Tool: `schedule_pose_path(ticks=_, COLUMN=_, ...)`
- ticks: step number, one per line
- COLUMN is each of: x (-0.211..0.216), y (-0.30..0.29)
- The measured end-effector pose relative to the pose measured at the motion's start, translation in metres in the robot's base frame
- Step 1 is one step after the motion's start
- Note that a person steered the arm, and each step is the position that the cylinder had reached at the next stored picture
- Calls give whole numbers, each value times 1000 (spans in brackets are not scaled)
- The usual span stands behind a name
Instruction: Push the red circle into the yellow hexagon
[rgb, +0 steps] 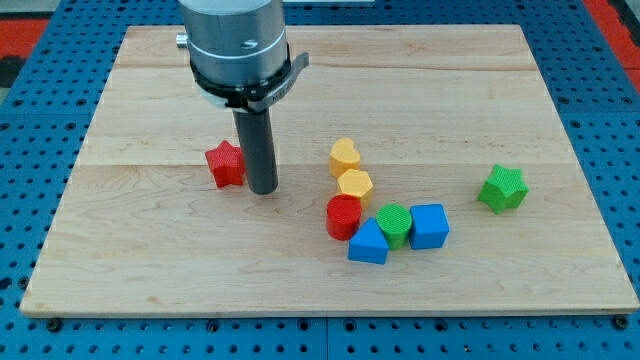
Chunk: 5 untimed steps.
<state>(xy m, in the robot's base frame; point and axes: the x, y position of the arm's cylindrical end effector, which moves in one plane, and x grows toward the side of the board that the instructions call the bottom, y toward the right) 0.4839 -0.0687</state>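
Observation:
The red circle (343, 216) stands just below the yellow hexagon (354, 185), touching or nearly touching its lower left side. My tip (263, 189) rests on the board at the view's left of both, roughly a block and a half from the red circle. It stands right beside the red star (226, 164), on that star's right.
A yellow heart (344, 156) sits right above the hexagon. A blue triangular block (369, 243), a green circle (394, 224) and a blue cube (429, 225) cluster to the lower right of the red circle. A green star (502, 188) lies at the right. The wooden board (140, 270) ends near the view's bottom.

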Motion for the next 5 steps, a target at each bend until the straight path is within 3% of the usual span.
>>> schedule_pose_path(ticks=1, x=33, y=-21)
schedule_pose_path(ticks=2, x=46, y=-2)
schedule_pose_path(ticks=4, x=46, y=6)
schedule_pose_path(ticks=5, x=48, y=37)
